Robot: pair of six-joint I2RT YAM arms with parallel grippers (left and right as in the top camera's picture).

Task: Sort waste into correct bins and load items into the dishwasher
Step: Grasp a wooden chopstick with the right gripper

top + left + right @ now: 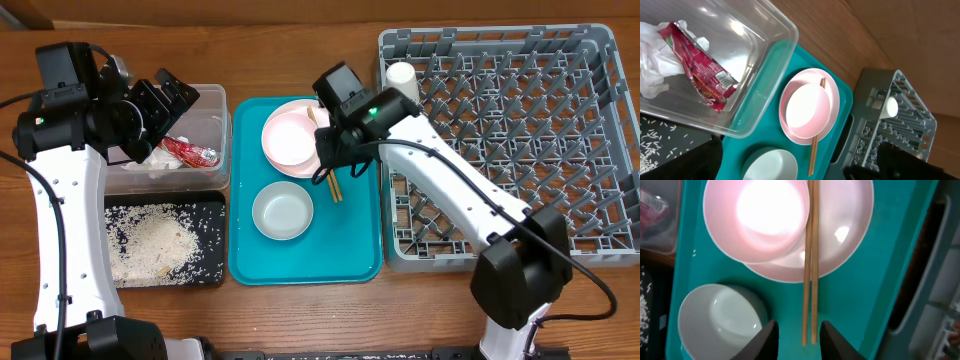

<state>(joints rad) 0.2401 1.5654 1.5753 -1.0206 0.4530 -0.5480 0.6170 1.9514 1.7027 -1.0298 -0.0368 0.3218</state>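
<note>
Two chopsticks point(811, 280) are laid across one plate point(850, 240) on the teal tray point(350, 255), their near ends flanked by the part-open right tool point(798, 327). Two bowls are counted: a pink bowl point(760, 215) on the plate and a white bowl point(720, 317) nearer. One cup point(401, 75) is stood in the rack point(600, 230). The left tool point(170, 100) is held over the tub point(215, 105) on the wooden counter point(300, 320); it is open.

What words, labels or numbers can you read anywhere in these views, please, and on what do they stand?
None can be read.
The red-and-white wrapper in the clear tub carries white print: too small and blurred to make out.
Nothing else shows lettering.
</note>
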